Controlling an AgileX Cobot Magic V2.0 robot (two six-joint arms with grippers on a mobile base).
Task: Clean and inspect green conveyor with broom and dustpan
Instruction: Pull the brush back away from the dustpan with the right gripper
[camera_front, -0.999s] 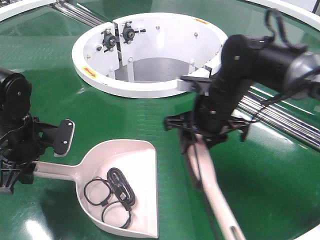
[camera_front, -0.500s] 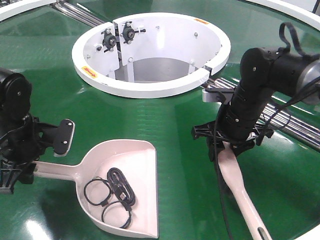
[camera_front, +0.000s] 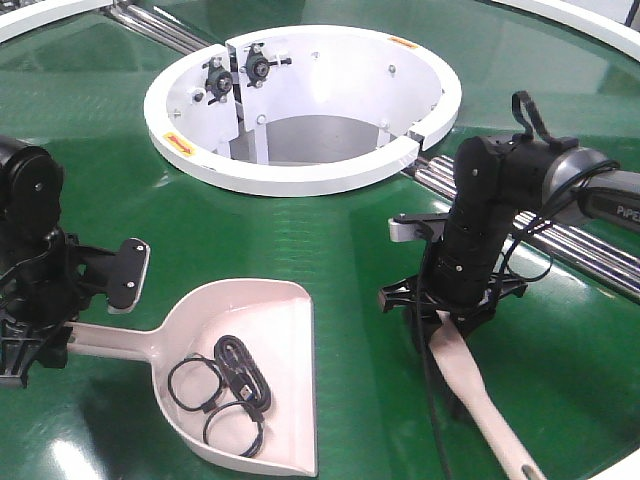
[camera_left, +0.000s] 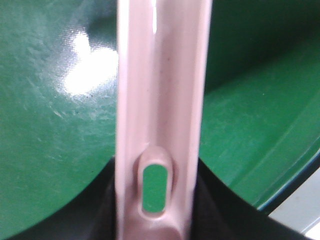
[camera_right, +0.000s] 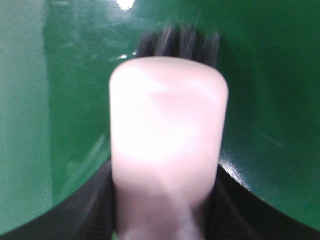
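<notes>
Tools gripped over green conveyor
left gripper clamped on dustpan handle; right gripper clamped on broom, right of dustpan

Before you, a white ring-shaped hub carries two black bearing mounts on its inner wall and yellow stickers on its rim; nearer, a thin black coiled cable lies looped.

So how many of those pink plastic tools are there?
2: the dustpan at lower left, with a black cable in it; the broom at lower right.
</notes>
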